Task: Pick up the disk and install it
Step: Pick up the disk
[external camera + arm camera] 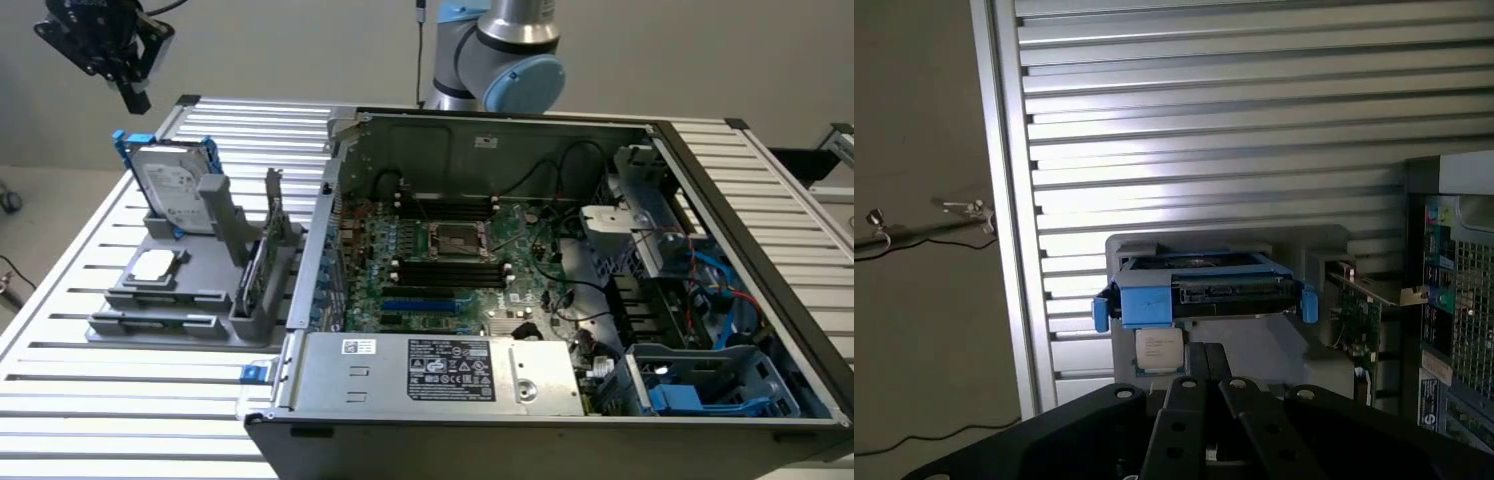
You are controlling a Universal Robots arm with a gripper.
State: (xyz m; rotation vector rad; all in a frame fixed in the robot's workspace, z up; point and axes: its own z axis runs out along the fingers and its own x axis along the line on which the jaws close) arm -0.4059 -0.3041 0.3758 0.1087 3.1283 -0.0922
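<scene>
1. Upper left of the exterior view: the black gripper (pixel 134 98) hangs in the air, closed and holding nothing.
2. Below it, at the left of the frame, the disk (pixel 175 186) stands upright in a grey holder (pixel 158 322). Its white label faces the camera and a blue frame runs round its edges. The gripper is well apart from it.
3. In front of the disk, a small silver chip (pixel 154 264) lies flat on the holder. At the holder's right side a card (pixel 272 235) stands on edge.
4. The holder rests on a table (pixel 80 400) of silver slats.
5. Centre and right: an open computer case (pixel 441 150) lies just beside the holder. Inside are a green motherboard (pixel 454 262), black cables, and blue parts in the lower right corner.
6. Along the case's near edge sits a grey box (pixel 447 372) with a white sticker.
7. Top centre: the arm (pixel 514 50), silver with a light blue joint, rises behind the case.
8. Wrist view: two dark fingers (pixel 1189 378) are pressed together with nothing between them. Beyond them the disk shows edge-on in the holder, the chip between it and the fingers.
</scene>
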